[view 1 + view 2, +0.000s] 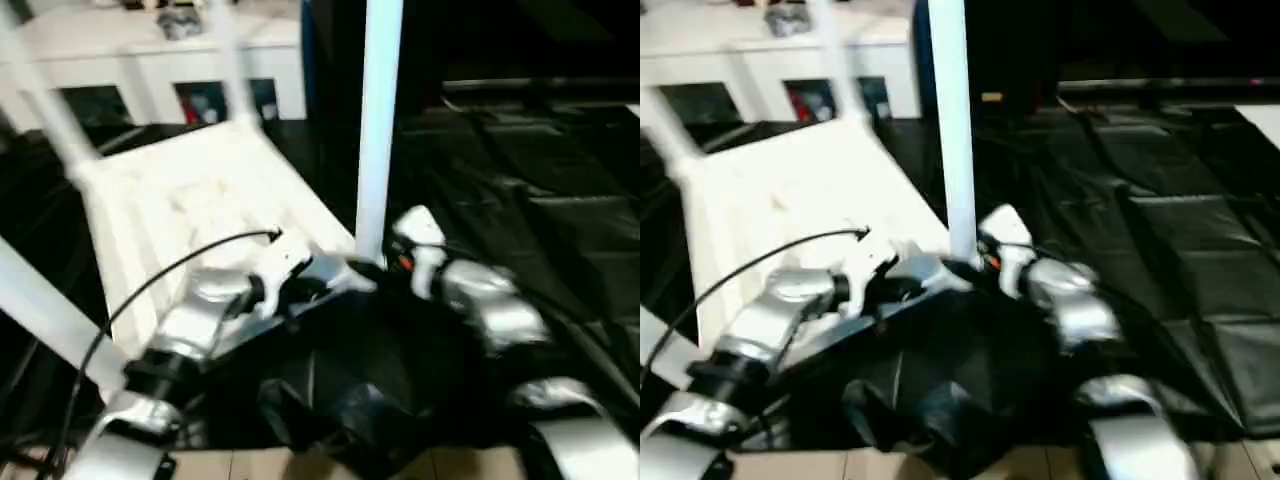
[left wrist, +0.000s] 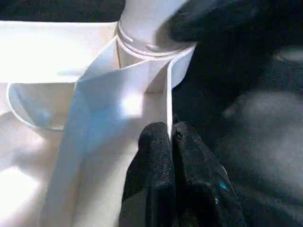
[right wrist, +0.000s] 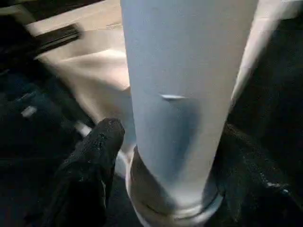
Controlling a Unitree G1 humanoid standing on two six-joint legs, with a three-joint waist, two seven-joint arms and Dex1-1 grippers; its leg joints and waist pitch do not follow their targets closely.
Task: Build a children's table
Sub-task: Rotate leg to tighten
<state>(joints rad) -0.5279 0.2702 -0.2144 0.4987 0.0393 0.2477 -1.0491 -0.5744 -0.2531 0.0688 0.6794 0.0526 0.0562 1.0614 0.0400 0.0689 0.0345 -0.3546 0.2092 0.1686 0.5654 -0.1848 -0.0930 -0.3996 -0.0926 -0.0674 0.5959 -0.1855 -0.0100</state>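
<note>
The children's table lies upside down on black floor mats, its white tabletop (image 1: 190, 200) showing the underside. Legs rise from its corners: the near-right leg (image 1: 377, 130), a far leg (image 1: 228, 60), a far-left leg (image 1: 45, 110) and a near-left leg (image 1: 50, 320). My left gripper (image 2: 169, 135) is shut on the thin upright rim of the tabletop (image 2: 94, 118), close to the near-right corner socket. My right gripper (image 3: 173, 142) stands open around the base of the near-right leg (image 3: 184, 85), one black finger (image 3: 94, 161) on each side and slightly off the tube.
A white cabinet (image 1: 150, 60) with dark openings stands behind the table. Black mats (image 1: 540, 200) cover the floor to the right. A black cable (image 1: 170, 270) arcs over my left forearm. Crumpled black sheeting (image 1: 360, 390) lies in front, by the wooden floor edge.
</note>
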